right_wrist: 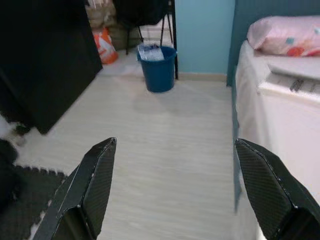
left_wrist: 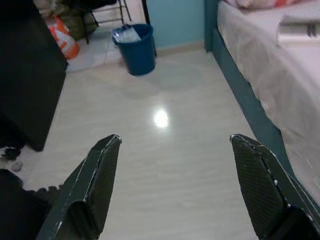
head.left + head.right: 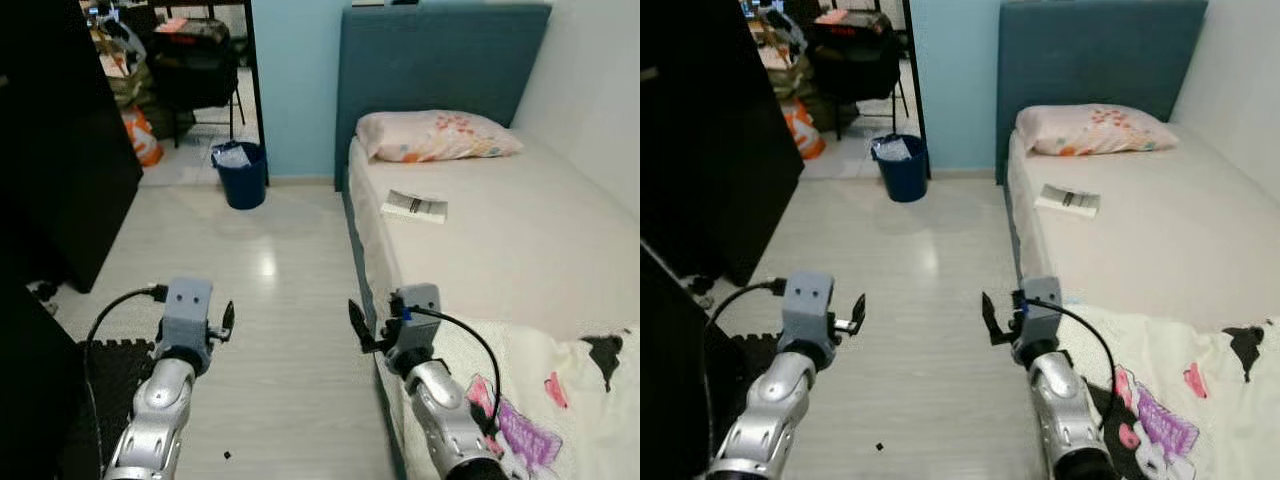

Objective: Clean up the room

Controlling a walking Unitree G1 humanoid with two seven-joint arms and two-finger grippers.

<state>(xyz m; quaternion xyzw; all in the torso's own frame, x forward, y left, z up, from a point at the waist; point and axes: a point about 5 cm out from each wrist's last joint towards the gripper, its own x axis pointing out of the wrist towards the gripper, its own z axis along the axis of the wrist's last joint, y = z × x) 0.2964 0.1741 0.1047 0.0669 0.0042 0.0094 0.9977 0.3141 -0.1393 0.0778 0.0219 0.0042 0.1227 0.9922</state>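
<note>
You have the bed (image 3: 520, 230) on your right, a pillow (image 3: 435, 135) at its head, a booklet (image 3: 414, 206) just below it; the blue bin (image 3: 241, 174) stands to the left of its headboard corner; left gripper (image 2: 170, 187) and right gripper (image 1: 175, 187) both hover spread apart, empty

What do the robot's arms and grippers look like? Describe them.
Both arms are rounded, jointed silver metal. Each ends in a boxy grey wrist block carrying two long black fingers with a woven, carbon-like texture, tapering to points. A black cable loops from each wrist block back along the arm. The left gripper and right gripper look alike.
</note>
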